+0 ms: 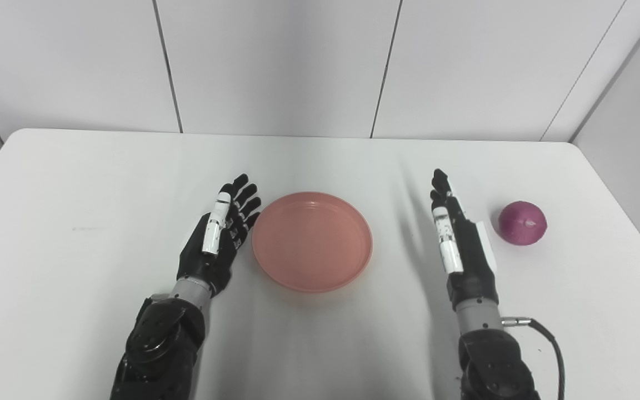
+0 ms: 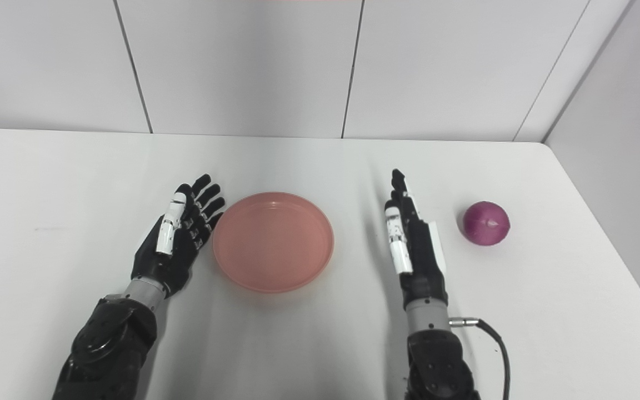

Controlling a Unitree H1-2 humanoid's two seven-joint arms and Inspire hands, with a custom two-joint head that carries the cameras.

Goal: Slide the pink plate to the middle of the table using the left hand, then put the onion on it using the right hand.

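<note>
One plate (image 1: pixel 312 241) lies just beside the open left hand (image 1: pixel 217 233); one onion (image 1: pixel 522 223) sits near the open, empty right hand (image 1: pixel 459 239), both on the tabletop (image 1: pixel 75 222).

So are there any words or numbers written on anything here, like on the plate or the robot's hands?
No readable text anywhere.
Pink plate: plain, no words or marks.
Onion: nothing written on it.
Left hand and right hand: white patches with tiny dark specks, too small to read as letters or numbers.
Table and wall: blank.
</note>
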